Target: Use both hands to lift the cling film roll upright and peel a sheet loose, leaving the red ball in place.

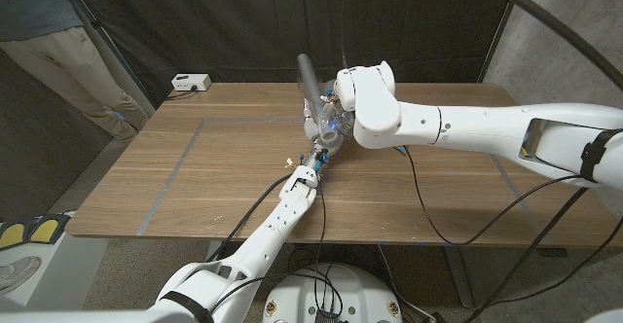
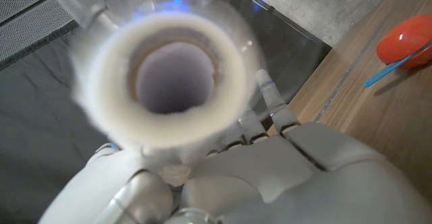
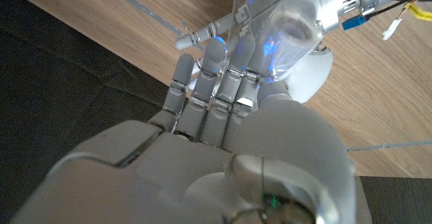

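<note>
Both hands meet over the middle of the wooden bench (image 1: 195, 177): the left hand (image 1: 313, 163) grips the translucent cling film roll (image 1: 310, 85), which stands tilted above the surface, while the right hand (image 1: 343, 109) wraps its fingers (image 3: 214, 82) around the roll lower down. Seen in the left wrist view, the hollow roll end faces the camera, and the red round ball (image 2: 403, 40) lies on the bench well off to one side.

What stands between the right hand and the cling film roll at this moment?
Nothing visible does. In the head view the right hand is already at the cling film roll, which the left hand holds higher up. The red ball lies apart on the table.
</note>
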Robot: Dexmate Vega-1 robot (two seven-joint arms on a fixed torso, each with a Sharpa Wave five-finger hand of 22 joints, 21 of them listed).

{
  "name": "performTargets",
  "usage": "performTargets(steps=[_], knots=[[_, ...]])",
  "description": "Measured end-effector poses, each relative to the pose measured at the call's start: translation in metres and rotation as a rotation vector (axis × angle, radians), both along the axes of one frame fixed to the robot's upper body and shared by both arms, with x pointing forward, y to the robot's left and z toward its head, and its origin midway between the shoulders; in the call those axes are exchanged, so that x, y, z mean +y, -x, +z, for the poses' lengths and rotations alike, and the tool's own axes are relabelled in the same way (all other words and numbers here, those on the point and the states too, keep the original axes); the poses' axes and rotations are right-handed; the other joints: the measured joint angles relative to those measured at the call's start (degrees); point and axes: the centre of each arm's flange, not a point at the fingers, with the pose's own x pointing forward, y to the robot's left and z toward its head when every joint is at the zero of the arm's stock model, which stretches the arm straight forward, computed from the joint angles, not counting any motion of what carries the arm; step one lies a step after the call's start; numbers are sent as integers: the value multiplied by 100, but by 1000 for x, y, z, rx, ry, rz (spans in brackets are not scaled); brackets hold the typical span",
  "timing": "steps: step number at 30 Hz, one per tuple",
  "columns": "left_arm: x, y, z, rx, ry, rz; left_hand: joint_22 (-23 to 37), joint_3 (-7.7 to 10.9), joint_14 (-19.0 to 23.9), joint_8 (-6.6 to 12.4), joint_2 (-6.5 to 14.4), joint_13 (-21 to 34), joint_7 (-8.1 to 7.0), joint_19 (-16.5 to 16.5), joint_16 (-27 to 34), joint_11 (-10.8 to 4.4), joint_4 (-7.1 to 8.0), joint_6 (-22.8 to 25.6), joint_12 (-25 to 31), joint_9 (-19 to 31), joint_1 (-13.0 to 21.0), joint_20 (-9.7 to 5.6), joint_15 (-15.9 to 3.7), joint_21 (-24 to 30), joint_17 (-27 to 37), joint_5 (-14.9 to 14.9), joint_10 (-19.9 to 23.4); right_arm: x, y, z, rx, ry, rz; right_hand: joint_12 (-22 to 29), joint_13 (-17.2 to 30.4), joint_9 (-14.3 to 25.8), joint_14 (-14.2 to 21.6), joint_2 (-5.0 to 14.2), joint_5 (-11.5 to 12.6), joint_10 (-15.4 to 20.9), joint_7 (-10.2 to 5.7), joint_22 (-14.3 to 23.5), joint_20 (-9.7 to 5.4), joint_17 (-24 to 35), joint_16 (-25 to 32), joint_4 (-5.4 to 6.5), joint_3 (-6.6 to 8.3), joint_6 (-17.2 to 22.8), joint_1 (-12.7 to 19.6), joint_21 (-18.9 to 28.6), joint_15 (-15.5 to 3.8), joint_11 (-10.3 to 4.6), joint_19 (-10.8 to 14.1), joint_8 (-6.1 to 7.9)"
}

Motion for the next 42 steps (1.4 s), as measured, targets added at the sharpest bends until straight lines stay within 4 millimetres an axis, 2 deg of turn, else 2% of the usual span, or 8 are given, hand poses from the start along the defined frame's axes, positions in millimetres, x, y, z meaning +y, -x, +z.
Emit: performTargets(steps=[2, 3, 6, 16, 20, 31, 33, 42], knots=[[0, 0, 0, -2, -1, 2, 0, 0, 0, 0, 0, 0, -1, 0, 0, 0, 0, 0, 0, 0, 0, 0, 0, 0, 0, 0, 0, -3, 0, -8, 17, -7, 1, 0, -11, -4, 66, -39, -28, 43, 33, 20, -4, 20, 43, -17, 28, 32, 39, 0, -24, 42, 78, -2], [-1, 0, 1, -3, -4, 1, 0, 0, 0, 0, 0, 0, 0, 0, 0, 0, 0, 1, 16, 0, 0, 0, 0, 0, 0, 0, 0, 0, 0, 8, -138, -35, 33, 24, -9, -16, 85, -52, -28, 65, 58, 27, -15, 42, 44, -31, 42, 58, 52, 0, -43, 64, 89, -12], [-1, 0, 1, -6, -7, 1, 0, -23, 0, 0, 1, 0, -1, 0, 0, 0, -24, 1, 21, 0, 1, 0, 0, 0, 0, 0, 0, -1, 2, 7, -197, -51, 49, 97, 37, 32, 179, -98, -28, 148, 100, 41, -12, 126, 135, -40, 99, 100, 98, 28, -55, 78, 170, 21], [-2, 0, 2, -14, -12, 4, 0, -23, -20, 0, 26, 1, -1, 0, 0, -6, -24, 1, 21, 0, 26, 0, 20, 0, 1, 0, -53, -6, 2, -5, -257, -96, 64, 220, 216, 211, 197, -119, -28, 164, 183, 80, -20, 336, 224, -26, 194, 133, 182, 37, -72, 77, 221, 63], [-2, -2, 2, -9, -13, 5, 0, -39, -20, 0, 25, -7, -1, 0, 0, 3, -39, 1, 21, 0, 26, 0, 20, 0, 1, 0, -62, -2, 12, 13, -411, -82, 90, 240, 246, 274, 240, -120, -28, 194, 198, 91, -2, 392, 262, -31, 233, 130, 226, 36, -76, 108, 240, 65], [-1, -5, 2, -7, -12, 6, -1, -103, -77, 0, 25, -27, -17, 0, 0, 26, -55, -57, 21, 0, 26, 0, 27, -44, 1, 45, -86, -4, 18, 18, -555, -106, 102, 292, 245, 360, 341, -135, -46, 287, 229, 107, -21, 538, 338, -23, 287, 159, 271, 35, -94, 77, 365, 109], [-2, -5, 3, -17, -5, -1, -1, -119, -105, 0, 24, -26, -63, -2, 0, 33, -71, -105, 20, 0, 26, 3, 23, -85, 1, 45, -157, -10, 10, 6, -529, -168, 74, 292, 234, 386, 341, -135, -46, 287, 229, 107, -2, 557, 349, -24, 287, 159, 270, 35, -94, 77, 385, 109], [-3, -8, 4, -34, 3, -22, -1, -237, -389, -23, -21, -39, -98, -228, -30, 72, -94, -312, -3, 9, 70, 164, 185, -233, 1, 46, -422, -12, 9, 7, -619, -199, 59, 314, 227, 413, 394, -181, -46, 337, 262, 133, -13, 660, 381, -41, 351, 191, 315, 35, -108, 67, 435, 107]])
